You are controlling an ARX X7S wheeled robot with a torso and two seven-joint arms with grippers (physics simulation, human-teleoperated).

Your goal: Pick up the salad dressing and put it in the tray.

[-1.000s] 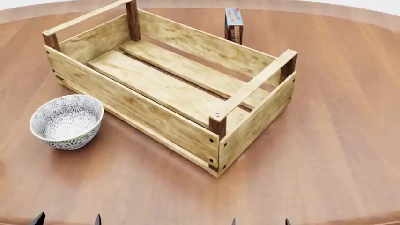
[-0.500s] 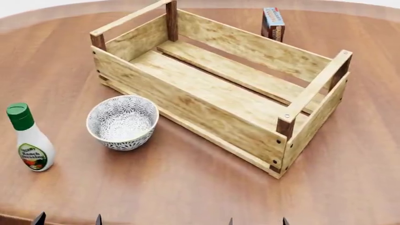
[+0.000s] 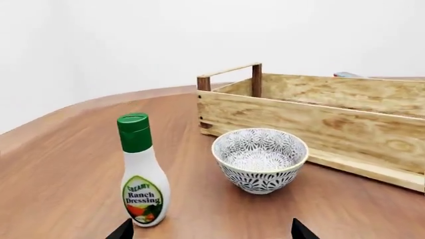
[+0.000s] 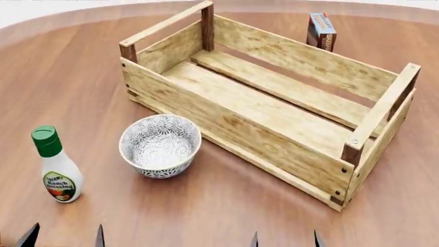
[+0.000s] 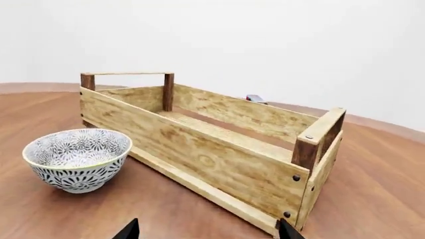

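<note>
The salad dressing [image 4: 57, 168] is a white bottle with a green cap, standing upright on the table at the left; it also shows in the left wrist view [image 3: 141, 175]. The tray [image 4: 274, 110] is a large empty wooden slat crate with dark corner posts, right of centre; it also shows in the right wrist view [image 5: 219, 144]. My left gripper [image 4: 65, 237] is open and empty at the front edge, just in front of the bottle. My right gripper [image 4: 285, 240] is open and empty, in front of the crate's near corner.
A white patterned bowl [image 4: 160, 145] stands between the bottle and the crate. A blue-and-red pudding box [image 4: 320, 31] stands behind the crate's far wall. The round wooden table [image 4: 219, 206] shows bare wood along the front.
The head view has swung to the left: the crate and bowl have shifted right in the picture and the salad dressing has come into view.
</note>
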